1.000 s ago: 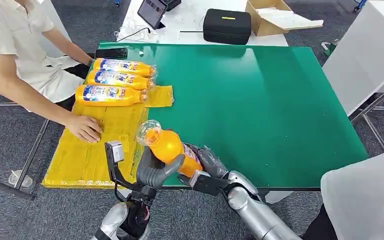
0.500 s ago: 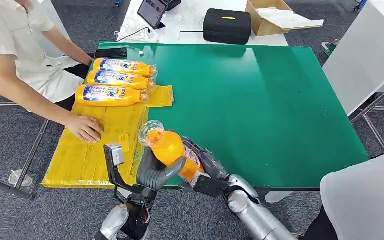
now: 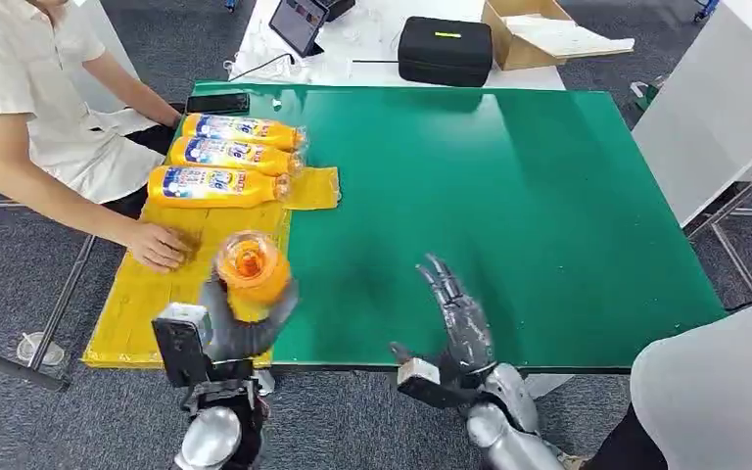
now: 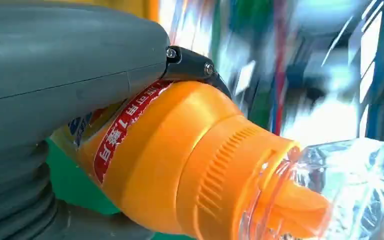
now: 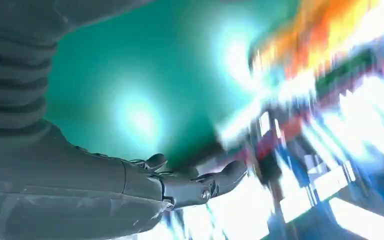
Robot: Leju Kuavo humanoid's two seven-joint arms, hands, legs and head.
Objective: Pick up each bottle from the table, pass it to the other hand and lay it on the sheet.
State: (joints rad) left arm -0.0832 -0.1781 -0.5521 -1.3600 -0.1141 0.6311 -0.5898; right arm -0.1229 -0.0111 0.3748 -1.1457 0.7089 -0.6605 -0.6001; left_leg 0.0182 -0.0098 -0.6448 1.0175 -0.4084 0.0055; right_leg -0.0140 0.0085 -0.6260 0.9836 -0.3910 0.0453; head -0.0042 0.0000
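While an orange bottle (image 3: 252,266) is gripped by the left hand (image 3: 238,331) at the lower left of the head view, its clear cap is pointed up toward the camera. The bottle is held above the near edge of the yellow sheet (image 3: 162,308), close to where the sheet meets the bare green desk (image 3: 509,186). In the left wrist view the same bottle (image 4: 180,165) is seen pressed against the grey hand (image 4: 55,70), with a red band of its label showing and the clear cap at the lower right of that frame; the background there is blurred.

The right hand (image 3: 458,318) is seen at the lower centre of the head view, held over the green desk with its fingers spread and nothing in it. It is well apart from the bottle. In the right wrist view the hand (image 5: 190,182) is shown with fingers extended against the green surface, and the rest of that frame is smeared.

Three more bottles (image 3: 223,159) are laid side by side at the far end of the sheet, in the upper left of the head view, caps toward the desk's middle. A person's hand (image 3: 157,245) is rested flat on the sheet just left of the held bottle. Beyond the desk, a black case (image 3: 445,51), a cardboard box (image 3: 534,31) and a tablet (image 3: 298,22) are noted on a white surface.
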